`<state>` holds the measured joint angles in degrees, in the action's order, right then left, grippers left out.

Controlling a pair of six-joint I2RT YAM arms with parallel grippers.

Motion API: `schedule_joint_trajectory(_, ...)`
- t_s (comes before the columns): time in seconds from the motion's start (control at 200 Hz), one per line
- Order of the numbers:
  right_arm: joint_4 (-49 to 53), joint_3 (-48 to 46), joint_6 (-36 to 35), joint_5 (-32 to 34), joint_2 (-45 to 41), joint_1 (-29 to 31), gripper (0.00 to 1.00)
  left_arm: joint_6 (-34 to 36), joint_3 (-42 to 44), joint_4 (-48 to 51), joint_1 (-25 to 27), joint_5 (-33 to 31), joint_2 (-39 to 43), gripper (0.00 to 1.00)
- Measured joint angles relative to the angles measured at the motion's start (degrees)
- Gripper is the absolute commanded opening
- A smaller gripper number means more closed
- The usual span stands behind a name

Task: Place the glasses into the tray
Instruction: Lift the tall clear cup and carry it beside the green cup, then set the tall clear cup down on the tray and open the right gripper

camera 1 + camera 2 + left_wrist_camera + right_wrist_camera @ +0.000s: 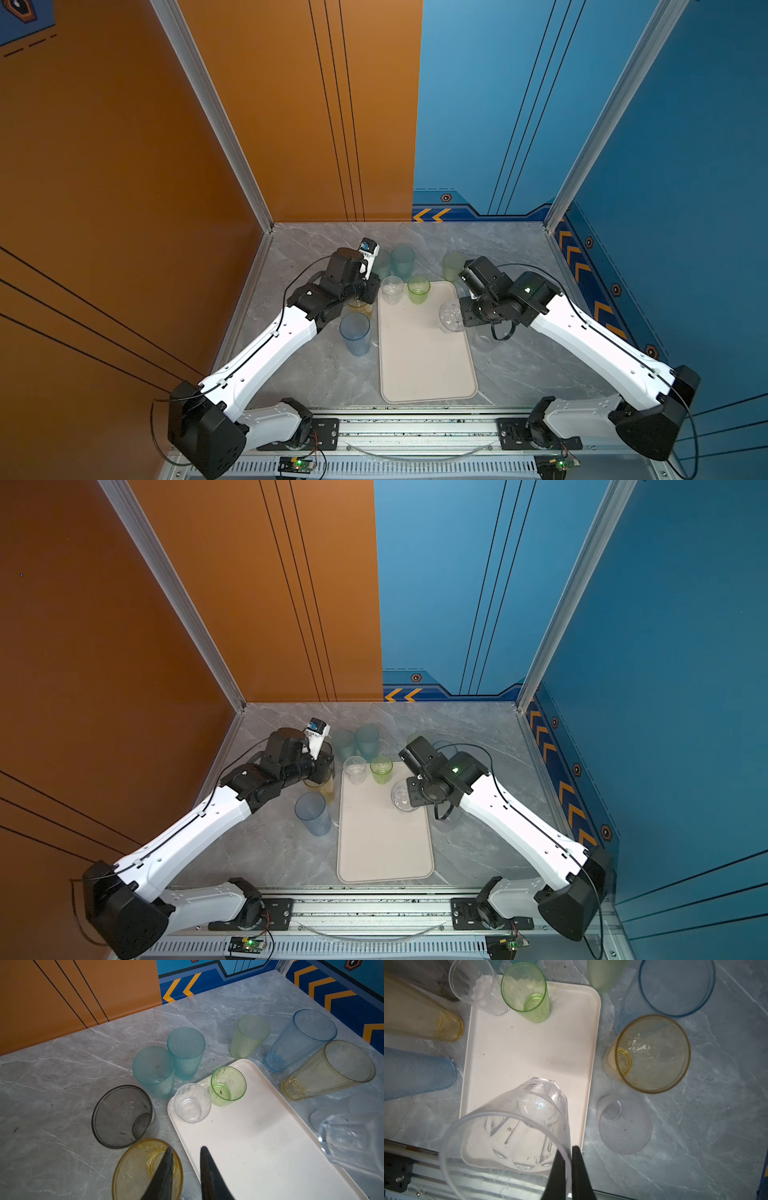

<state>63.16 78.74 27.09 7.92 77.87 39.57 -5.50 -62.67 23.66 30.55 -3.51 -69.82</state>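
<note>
glasses (186,1051): twelve. two stand in the one tray (259,1147), nine on the surface (62,1084); right gripper (569,1149) pinches a clear glass (517,1126) over the tray; left gripper (186,1148), jaws apart, hovers above a yellow glass (133,1167).

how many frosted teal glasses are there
2. One teal glass and a second teal glass stand close together on the table, just beyond the far left corner of the tray. No others visible.

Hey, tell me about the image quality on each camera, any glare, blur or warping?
Both top views: the wide lens splays the wall posts outward. Left wrist view: the big clear glass looks smeared. Right wrist view: that glass has a bright glint in its base, and the right gripper is a black silhouette.
</note>
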Motion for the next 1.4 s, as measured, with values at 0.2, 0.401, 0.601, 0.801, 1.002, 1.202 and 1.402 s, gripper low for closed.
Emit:
schedule_joint_trajectory(0.2, -2.89, 4.2, -5.55, -0.68, 8.37, -6.05, 0.0, 0.02, 0.0, 0.15, -0.5, 0.0, 0.37, 0.25)
schedule_joint_trajectory(0.401, -4.81, 8.61, -9.7, -3.21, 15.52, -9.49, 0.0, 0.02, 0.0, 0.31, -0.66, 0.0, 0.37, 0.25)
schedule_joint_trajectory(0.601, -5.38, 12.44, -12.35, -4.92, 21.75, -11.98, 0.0, 0.02, 0.0, 0.35, -1.14, -0.02, 0.37, 0.25)
schedule_joint_trajectory(0.801, -5.38, 15.32, -14.03, -6.23, 25.97, -12.92, 0.0, 0.02, 0.0, 0.57, -1.25, 0.0, 0.37, 0.25)
schedule_joint_trajectory(1.002, -5.33, 17.55, -15.3, -6.49, 28.65, -13.42, 0.0, 0.02, 0.0, 0.59, -1.33, 0.0, 0.35, 0.25)
schedule_joint_trajectory(1.202, -5.29, 19.43, -15.98, -6.51, 31.39, -14.16, 0.0, 0.02, 0.0, 1.05, -1.36, 0.0, 0.35, 0.25)
schedule_joint_trajectory(1.402, -5.14, 20.81, -16.83, -6.64, 33.27, -14.47, 0.0, 0.02, 0.0, 1.44, -1.4, 0.0, 0.35, 0.25)
